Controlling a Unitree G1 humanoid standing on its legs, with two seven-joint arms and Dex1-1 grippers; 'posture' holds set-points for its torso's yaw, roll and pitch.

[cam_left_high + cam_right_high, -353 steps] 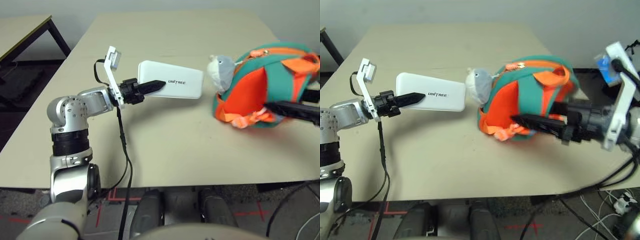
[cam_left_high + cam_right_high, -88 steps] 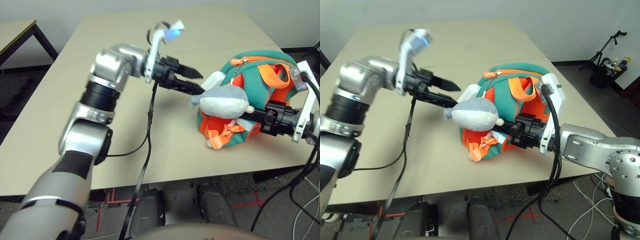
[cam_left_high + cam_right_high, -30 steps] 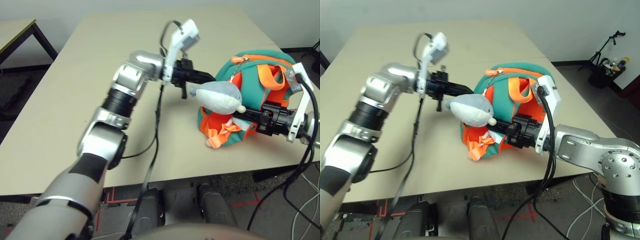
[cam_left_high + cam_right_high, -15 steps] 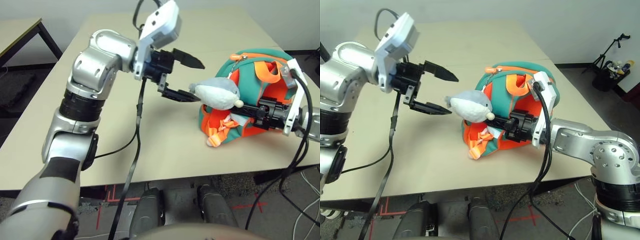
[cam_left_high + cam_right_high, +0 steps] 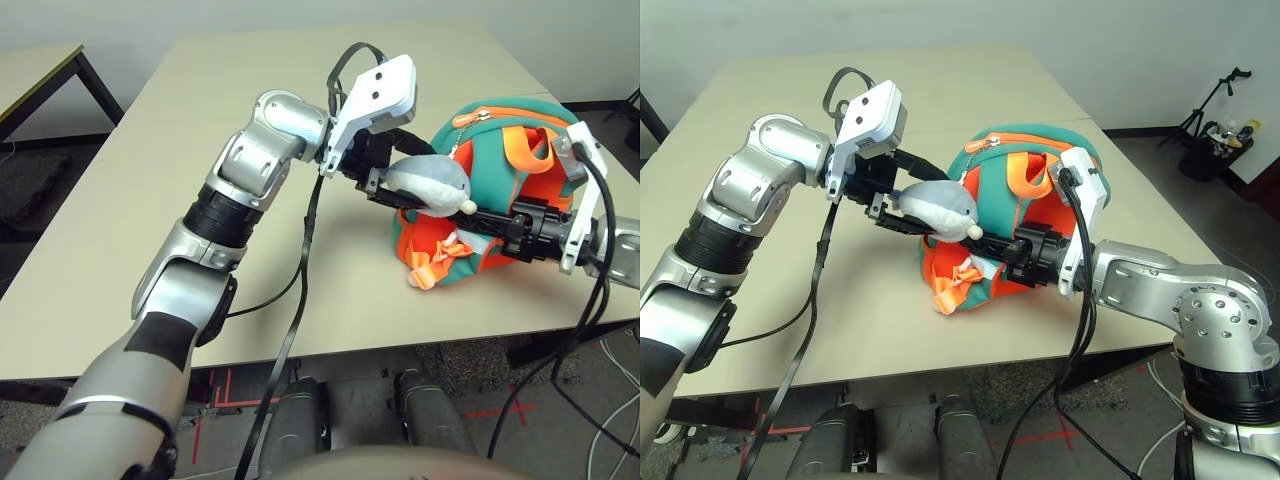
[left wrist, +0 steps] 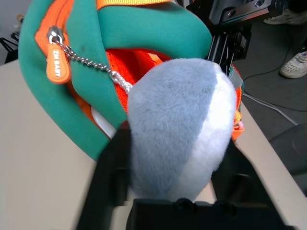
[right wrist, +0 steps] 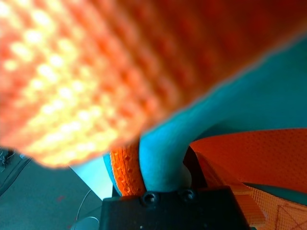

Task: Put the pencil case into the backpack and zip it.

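The teal and orange backpack (image 5: 500, 140) stands at the table's right side, its orange zipper pull (image 6: 57, 67) hanging on a chain at the open top. A white sliver (image 6: 101, 122), apparently the pencil case, shows inside the opening. The grey-white plush dolphin (image 5: 425, 183) hangs at the backpack's front. My left gripper (image 6: 172, 158) is closing on this dolphin, one black finger on each side of it. My right gripper (image 5: 1005, 252) reaches in from the right, shut on the backpack's teal fabric and orange trim (image 7: 144, 163).
A black cable (image 5: 300, 280) hangs from my left wrist across the table and over its front edge. A second table (image 5: 40, 60) stands at the far left. On the floor at the right stands a tripod (image 5: 1220, 90).
Half a second ago my left gripper stood wide open to the left of the dolphin. It has moved right and is closing around the dolphin. The right gripper keeps its hold.
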